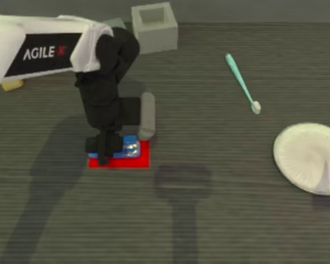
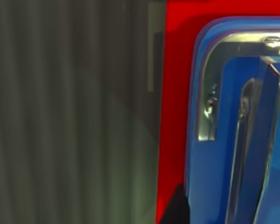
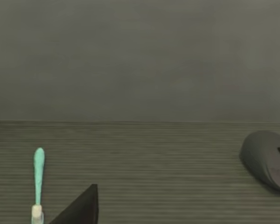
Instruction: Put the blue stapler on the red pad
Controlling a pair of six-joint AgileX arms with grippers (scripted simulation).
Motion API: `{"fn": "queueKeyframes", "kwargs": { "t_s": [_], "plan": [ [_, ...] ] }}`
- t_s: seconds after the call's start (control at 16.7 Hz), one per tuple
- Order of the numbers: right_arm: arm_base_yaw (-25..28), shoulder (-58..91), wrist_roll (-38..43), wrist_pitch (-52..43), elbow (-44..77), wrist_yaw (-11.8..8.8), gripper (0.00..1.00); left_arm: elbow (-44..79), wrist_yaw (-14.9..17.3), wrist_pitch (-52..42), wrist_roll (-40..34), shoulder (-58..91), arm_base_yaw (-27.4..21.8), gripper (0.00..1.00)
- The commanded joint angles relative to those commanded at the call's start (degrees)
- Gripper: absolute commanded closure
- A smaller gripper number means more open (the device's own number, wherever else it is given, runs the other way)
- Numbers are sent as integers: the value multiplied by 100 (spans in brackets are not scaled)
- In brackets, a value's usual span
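Evidently the placing step is in hand: the left tool (image 1: 103, 149) sits low over the blue stapler (image 1: 130, 147), which lies on the red pad (image 1: 137, 161) beneath it. Grip state cannot be told. Next, release and lift clear.

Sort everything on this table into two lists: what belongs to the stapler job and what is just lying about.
Part of the job:
blue stapler, lying on the red pad
red pad
left gripper, down over the stapler

Lying about:
teal toothbrush
white paper plate
grey open box
dark computer mouse
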Motion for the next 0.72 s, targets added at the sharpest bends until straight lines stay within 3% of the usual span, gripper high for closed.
{"fn": "queueKeyframes", "kwargs": {
  "t_s": [0.36, 0.72],
  "plan": [
    [0, 0, 0, 0, 0, 0, 0, 0, 0, 0, 0, 0, 0, 2],
    [0, 0, 0, 0, 0, 0, 0, 0, 0, 0, 0, 0, 0, 0]
  ]
}}
